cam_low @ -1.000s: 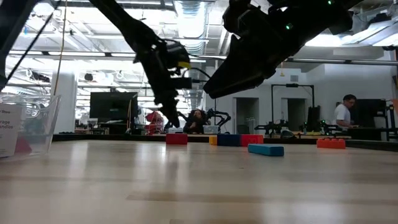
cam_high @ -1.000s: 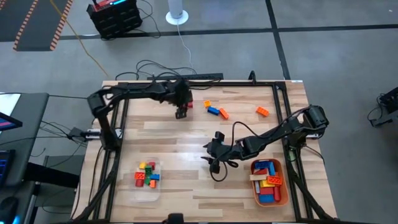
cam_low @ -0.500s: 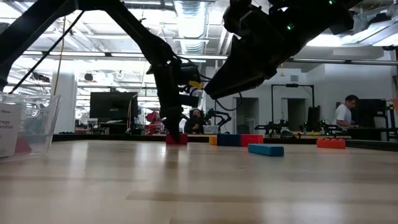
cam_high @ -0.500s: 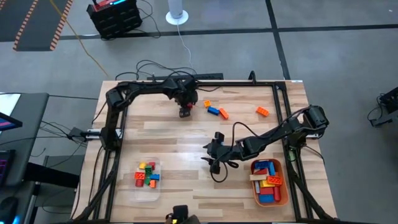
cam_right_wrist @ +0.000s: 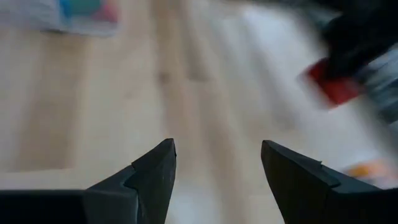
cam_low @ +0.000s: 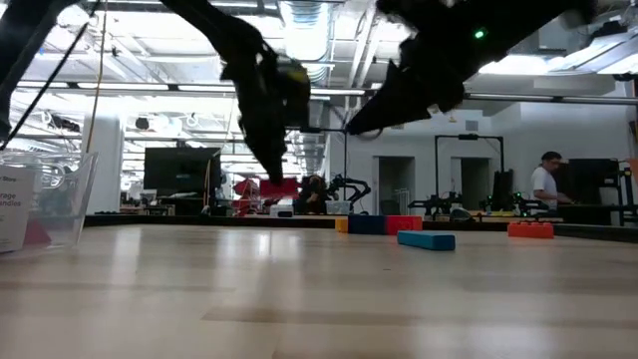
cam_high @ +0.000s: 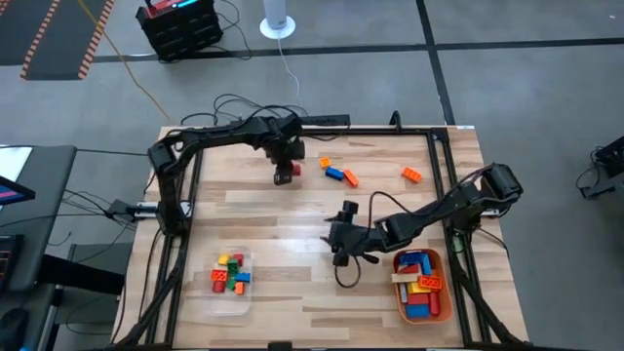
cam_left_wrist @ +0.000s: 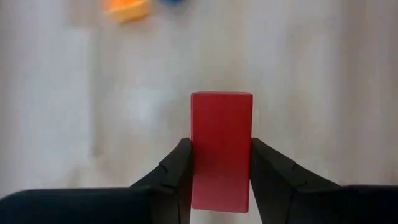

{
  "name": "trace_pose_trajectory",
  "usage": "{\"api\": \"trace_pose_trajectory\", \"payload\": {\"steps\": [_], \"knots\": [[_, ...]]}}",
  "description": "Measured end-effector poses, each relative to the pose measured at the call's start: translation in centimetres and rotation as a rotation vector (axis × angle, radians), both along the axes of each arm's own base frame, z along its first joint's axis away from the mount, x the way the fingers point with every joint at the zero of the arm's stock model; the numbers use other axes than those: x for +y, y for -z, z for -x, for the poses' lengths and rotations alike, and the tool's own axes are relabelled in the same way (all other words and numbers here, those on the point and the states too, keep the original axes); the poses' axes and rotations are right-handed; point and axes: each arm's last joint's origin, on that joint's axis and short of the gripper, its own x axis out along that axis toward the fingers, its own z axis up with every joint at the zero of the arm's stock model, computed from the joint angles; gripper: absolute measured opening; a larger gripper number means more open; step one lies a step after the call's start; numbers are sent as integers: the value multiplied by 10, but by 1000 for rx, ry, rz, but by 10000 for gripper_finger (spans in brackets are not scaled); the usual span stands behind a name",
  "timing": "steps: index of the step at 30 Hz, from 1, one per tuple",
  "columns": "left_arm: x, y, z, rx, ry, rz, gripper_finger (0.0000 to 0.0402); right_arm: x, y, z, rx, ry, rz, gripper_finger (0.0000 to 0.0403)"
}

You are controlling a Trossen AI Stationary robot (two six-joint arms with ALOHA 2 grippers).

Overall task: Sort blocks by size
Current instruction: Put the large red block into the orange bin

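A grey floor [cam_high: 507, 107] surrounds the wooden table [cam_high: 390, 200], crossed by dark seams. Beyond the table's far edge sits a black crate [cam_high: 177, 26] with cables trailing from it, and a white round stand [cam_high: 278, 21] beside that. Across the table lies an open workshop — ceiling strip lights [cam_low: 304, 35], dark monitors [cam_low: 179, 170] (screens off), a person [cam_low: 545, 184] standing — brightly lit.

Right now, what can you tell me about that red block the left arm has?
The red block is a plain, smooth plastic-looking brick, oblong. It sits pinched between the two dark fingers of the left hand, which press its long sides. In the low view it hangs clear above the table, touching nothing else. It is near the table's far edge, beside a few loose blocks.
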Motion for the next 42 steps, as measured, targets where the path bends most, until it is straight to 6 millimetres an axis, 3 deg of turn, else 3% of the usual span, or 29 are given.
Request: {"api": "trace_pose_trajectory", "payload": {"steps": [3, 6, 12, 20, 29, 42], "knots": [[-17, -16, 1, -48, 65, 55, 113, 11, -4, 4, 25, -10, 265, 265], [-32, -24, -3, -80, 93, 85, 113, 8, -12, -1, 24, -56, 393, 265], [-69, -26, -15, -116, 239, 201, 113, -12, -14, -11, 59, -147, 452, 265], [-105, -27, -26, -143, 379, 239, 113, -16, -14, -14, 87, -265, 506, 265], [-126, -30, -37, -205, 437, 220, 113, -16, -14, -14, 99, -283, 543, 265], [-127, -34, -35, -204, 400, 194, 113, -6, -14, -11, 105, -296, 564, 265]]}}
